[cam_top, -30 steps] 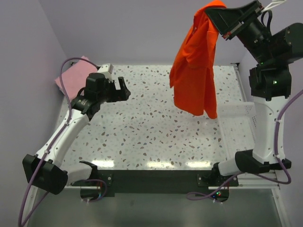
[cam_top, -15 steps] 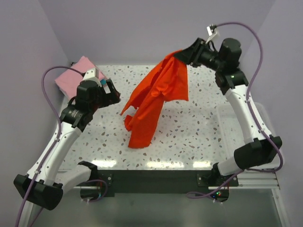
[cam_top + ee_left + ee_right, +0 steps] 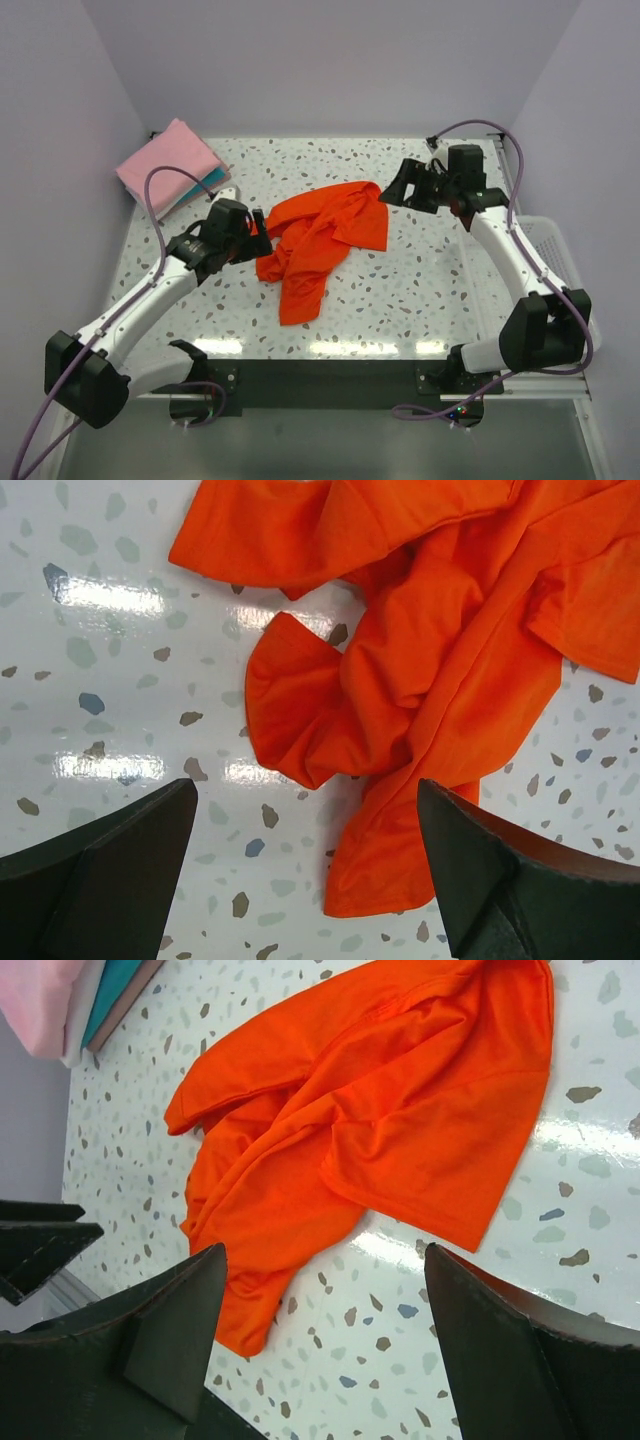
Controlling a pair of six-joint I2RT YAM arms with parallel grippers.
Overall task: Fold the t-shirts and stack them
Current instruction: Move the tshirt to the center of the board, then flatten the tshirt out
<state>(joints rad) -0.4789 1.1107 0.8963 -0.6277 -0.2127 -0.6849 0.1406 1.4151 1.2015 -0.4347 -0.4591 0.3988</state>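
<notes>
Shirt (image 3: 320, 240) crumpled | left pincer (image 3: 305, 783) apart | right pincer (image 3: 325, 1249) apart | pink pile (image 3: 168, 165): top, right-wrist views

I take this for a robot test cell in a lab. Plain lilac walls (image 3: 330, 60) box in the speckled table (image 3: 410, 300) on its left, far and right sides. The left arm (image 3: 140, 305) and right arm (image 3: 515, 255) are bolted to a black plate (image 3: 330, 375) at the near edge, and purple cables (image 3: 149, 200) loop off them.
</notes>
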